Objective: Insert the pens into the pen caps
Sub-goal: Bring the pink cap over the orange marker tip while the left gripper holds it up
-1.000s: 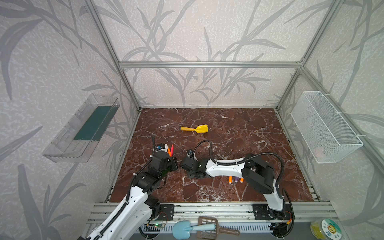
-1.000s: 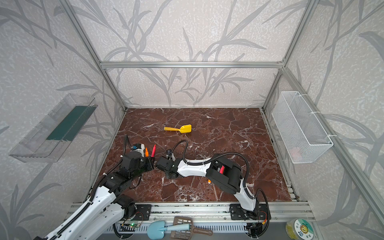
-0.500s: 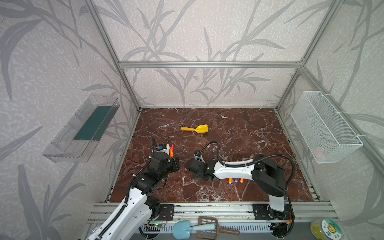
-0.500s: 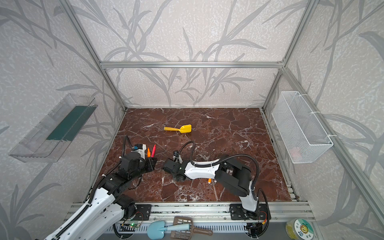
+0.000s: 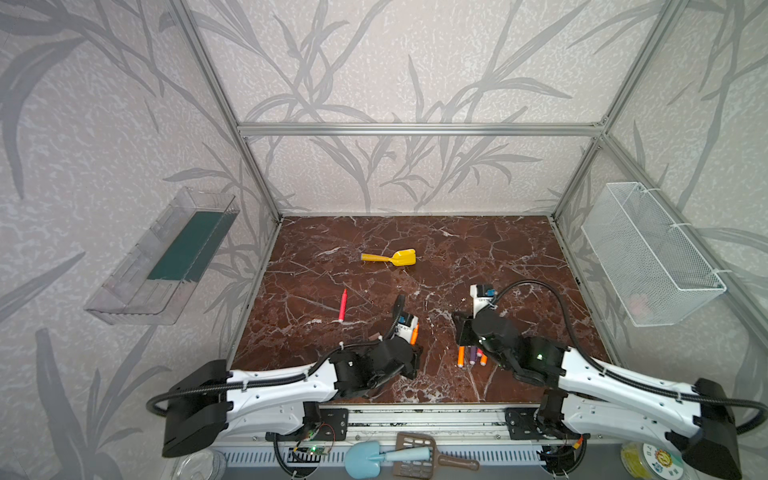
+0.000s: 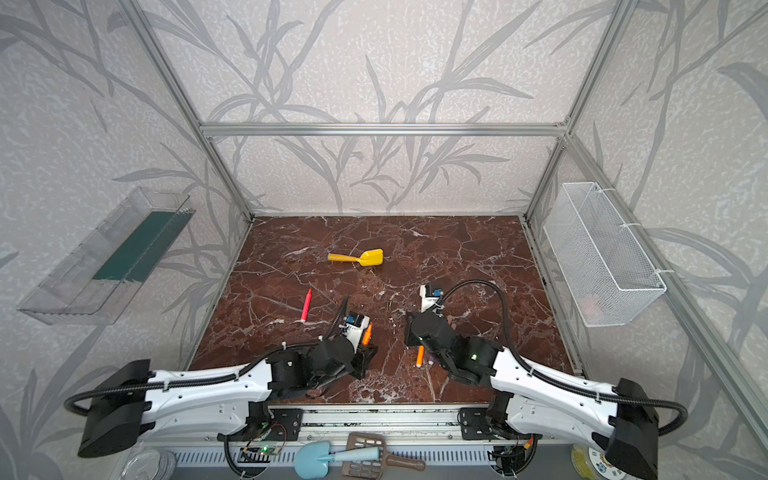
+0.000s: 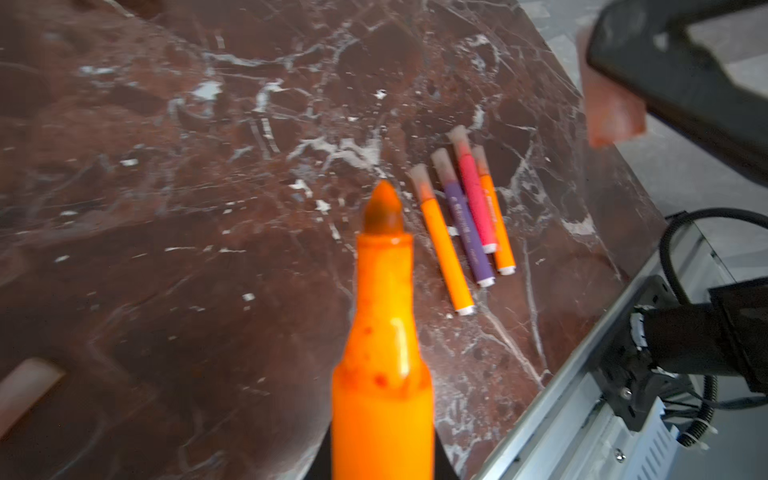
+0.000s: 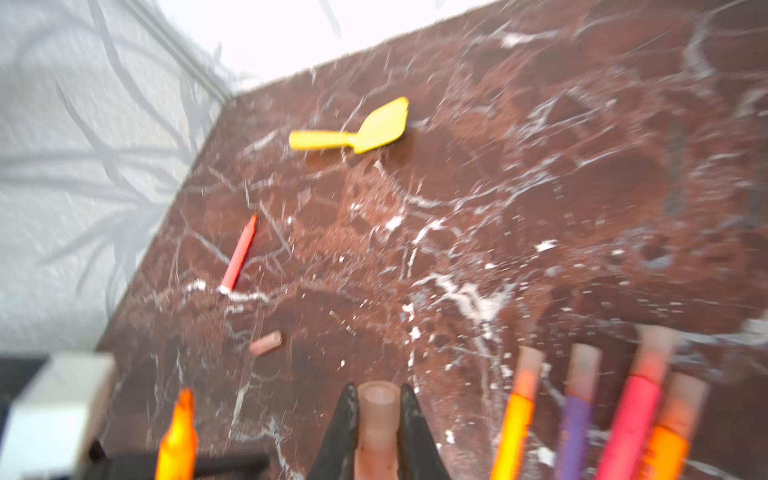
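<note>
My left gripper (image 7: 382,461) is shut on an uncapped orange pen (image 7: 381,316), whose tip points away from the wrist; in a top view this pen (image 5: 413,334) sticks up at the table's front middle. A translucent pinkish pen cap (image 8: 377,419) sits open end outward in my right gripper (image 8: 377,401), which is shut on it. That gripper (image 5: 462,332) hovers a short way right of the left one. Several capped pens (image 7: 465,216) lie side by side below it. An uncapped pink-red pen (image 5: 342,305) lies alone further left. A loose cap (image 8: 266,343) lies on the table.
A yellow toy shovel (image 5: 390,257) lies mid-table towards the back. A white wire basket (image 5: 648,257) hangs on the right wall and a clear tray (image 5: 166,257) on the left wall. The aluminium front rail (image 7: 582,382) runs close to the capped pens.
The right arm has pulled back to the right from beside the left gripper and its jaws have shut on the cap. The left gripper has moved right with the orange pen.
</note>
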`<state>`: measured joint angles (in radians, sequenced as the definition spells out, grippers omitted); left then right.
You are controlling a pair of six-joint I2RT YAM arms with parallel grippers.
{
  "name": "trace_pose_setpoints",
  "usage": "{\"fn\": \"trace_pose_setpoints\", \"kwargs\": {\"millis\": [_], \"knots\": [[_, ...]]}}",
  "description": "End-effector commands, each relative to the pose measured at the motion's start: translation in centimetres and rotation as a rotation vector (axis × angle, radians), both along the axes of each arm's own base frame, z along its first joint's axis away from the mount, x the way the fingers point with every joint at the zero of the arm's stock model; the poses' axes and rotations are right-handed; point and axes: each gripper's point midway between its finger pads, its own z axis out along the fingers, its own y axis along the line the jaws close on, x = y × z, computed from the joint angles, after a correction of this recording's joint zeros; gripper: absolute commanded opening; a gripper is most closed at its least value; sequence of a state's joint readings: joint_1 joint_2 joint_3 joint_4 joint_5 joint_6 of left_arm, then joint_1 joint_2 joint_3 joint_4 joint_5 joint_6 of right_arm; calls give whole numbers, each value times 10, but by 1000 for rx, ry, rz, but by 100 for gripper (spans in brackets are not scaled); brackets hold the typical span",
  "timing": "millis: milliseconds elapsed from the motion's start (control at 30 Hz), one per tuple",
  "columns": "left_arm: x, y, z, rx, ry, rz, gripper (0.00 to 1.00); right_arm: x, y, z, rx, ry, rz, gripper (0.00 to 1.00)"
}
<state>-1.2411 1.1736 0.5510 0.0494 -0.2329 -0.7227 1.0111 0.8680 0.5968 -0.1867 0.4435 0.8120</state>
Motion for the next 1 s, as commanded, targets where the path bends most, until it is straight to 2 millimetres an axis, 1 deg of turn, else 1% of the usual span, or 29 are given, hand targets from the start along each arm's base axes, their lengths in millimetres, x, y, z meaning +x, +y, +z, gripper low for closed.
{"fn": "trace_pose_setpoints", "kwargs": {"millis": [0, 33, 100, 167, 233, 433, 567, 733, 833, 967], "knots": [[3, -44, 40, -153, -96, -2, 0, 3, -24, 20, 101, -72, -49, 14], [-1, -53, 41, -168, -98, -22, 0, 2, -29, 24, 131, -83, -53, 14], [-7, -64, 40, -184, -99, -48, 0, 2, -37, 31, 172, -104, -61, 14], [-12, -74, 39, -201, -92, -85, 0, 1, -40, 37, 213, -115, -58, 14], [-16, -83, 37, -202, -81, -115, 0, 1, -38, 45, 272, -133, -43, 14], [-20, -96, 38, -206, -68, -151, 0, 0, -27, 62, 421, -189, 4, 15], [-21, -98, 38, -209, -63, -159, 0, 2, -18, 65, 482, -194, 21, 14], [-18, -96, 40, -242, -78, -137, 0, 5, -7, 66, 498, -173, 41, 9], [-16, -93, 42, -239, -83, -127, 0, 3, -5, 63, 512, -144, 53, 8], [-17, -96, 46, -236, -85, -138, 0, -2, 0, 59, 532, -115, 82, 7]]}}
